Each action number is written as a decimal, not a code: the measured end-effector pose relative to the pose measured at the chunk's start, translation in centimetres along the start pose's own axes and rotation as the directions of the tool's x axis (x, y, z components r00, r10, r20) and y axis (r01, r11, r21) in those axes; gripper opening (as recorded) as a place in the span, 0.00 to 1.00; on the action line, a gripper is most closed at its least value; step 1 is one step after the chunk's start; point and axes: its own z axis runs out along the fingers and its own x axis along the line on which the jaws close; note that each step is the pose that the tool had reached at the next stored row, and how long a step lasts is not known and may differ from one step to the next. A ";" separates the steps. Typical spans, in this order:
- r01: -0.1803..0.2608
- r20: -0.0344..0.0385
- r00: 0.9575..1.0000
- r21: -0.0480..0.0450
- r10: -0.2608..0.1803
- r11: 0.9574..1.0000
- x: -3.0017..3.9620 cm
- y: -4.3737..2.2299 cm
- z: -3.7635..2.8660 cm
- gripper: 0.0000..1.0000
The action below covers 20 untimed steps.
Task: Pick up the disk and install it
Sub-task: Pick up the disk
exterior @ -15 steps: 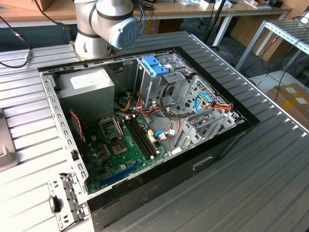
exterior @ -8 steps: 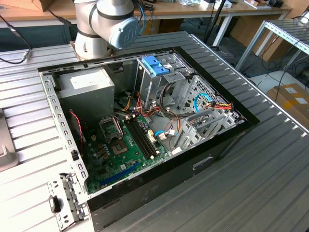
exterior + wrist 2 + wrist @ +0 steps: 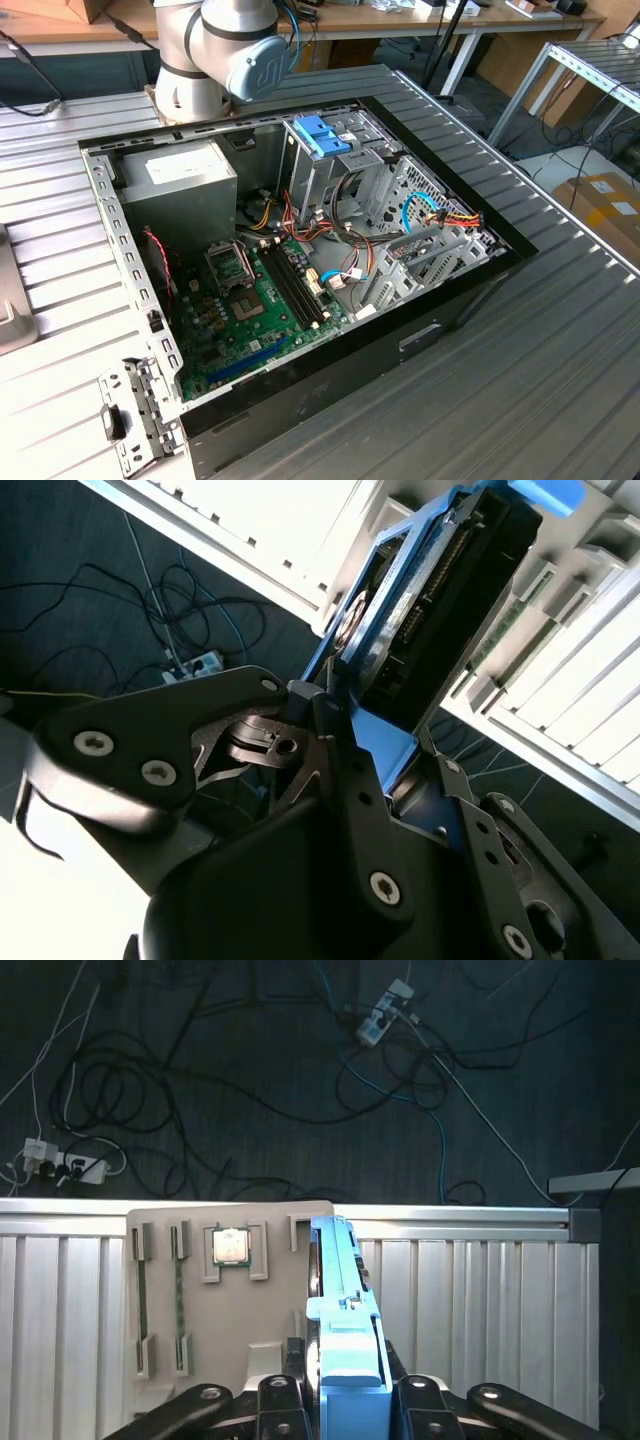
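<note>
First wrist view: black metal fingers [image 3: 410, 1400] clamped on flat rectangular disk in bright blue plastic rails [image 3: 345, 1290], which stands edge-on, jutting beyond fingertips. Past fingers, beige tray [image 3: 230, 1320] carrying square chip [image 3: 231, 1246] lies on white slatted bench [image 3: 480, 1300]. Second wrist view: disk [image 3: 450, 590] pinched between fingers [image 3: 345, 760]. Exterior view: open black computer case [image 3: 300, 390].

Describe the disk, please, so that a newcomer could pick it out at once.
Start at the robot's dark hand in the first wrist view, over the white slatted table. Clamped in it stands the disk, seen edge-on. Its bright blue rails set it apart from the beige tray behind.
</note>
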 end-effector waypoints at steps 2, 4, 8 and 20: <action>0.000 0.001 1.000 0.000 0.000 1.000 0.08 0.03 -0.62 0.37; 0.000 0.002 1.000 0.000 0.000 1.000 0.23 0.06 -1.18 0.37; 0.000 0.005 1.000 0.000 0.000 1.000 1.12 0.09 -1.72 0.37; 0.000 0.008 1.000 -0.006 0.000 1.000 3.58 -0.91 -2.00 0.37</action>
